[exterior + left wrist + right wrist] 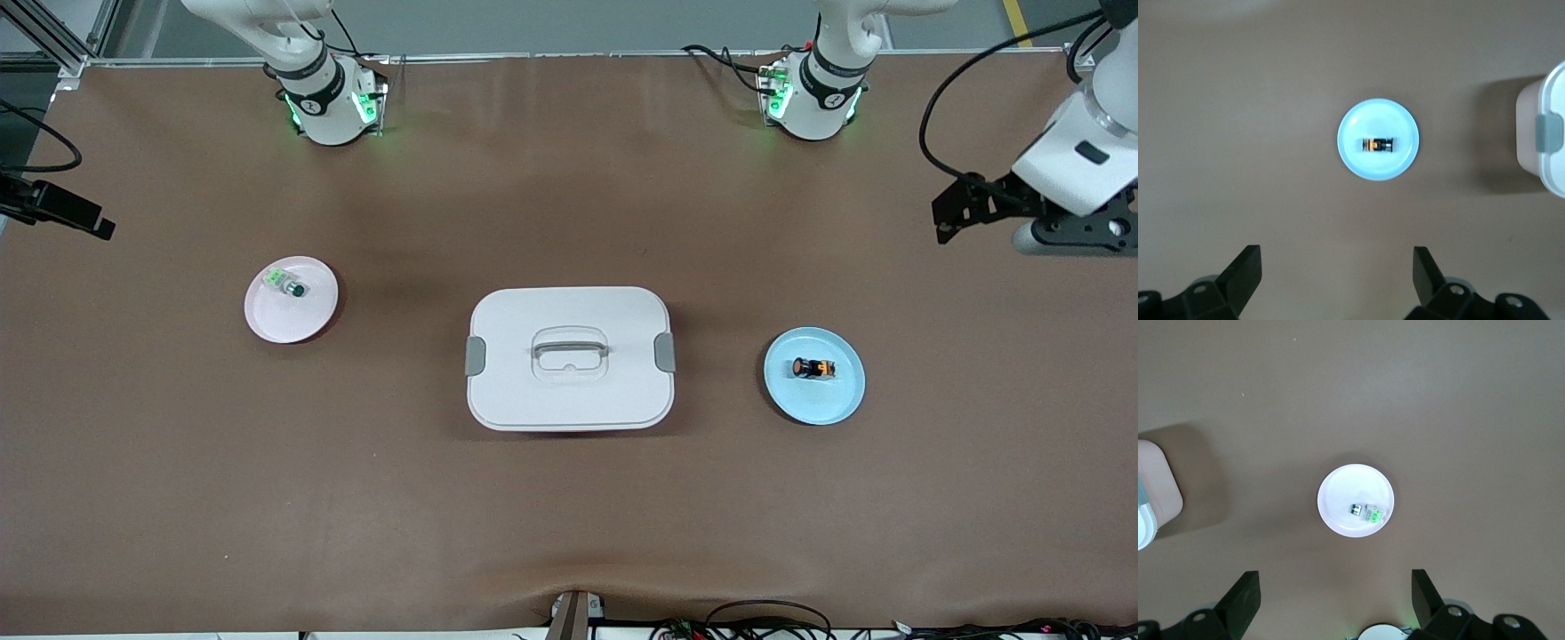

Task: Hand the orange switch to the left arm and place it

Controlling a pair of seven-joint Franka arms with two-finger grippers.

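Observation:
The orange switch lies on its side on a small blue plate toward the left arm's end of the table. In the left wrist view the switch sits in the middle of the plate. My left gripper is open and empty, high above the table beside the plate; in the front view it hangs at the edge. The white box stands mid-table, lid shut. My right gripper is open and empty, high over the right arm's end of the table.
A pink plate holds a green-capped switch toward the right arm's end; both show in the right wrist view, plate and switch. The box's edge shows in both wrist views. Brown mat covers the table.

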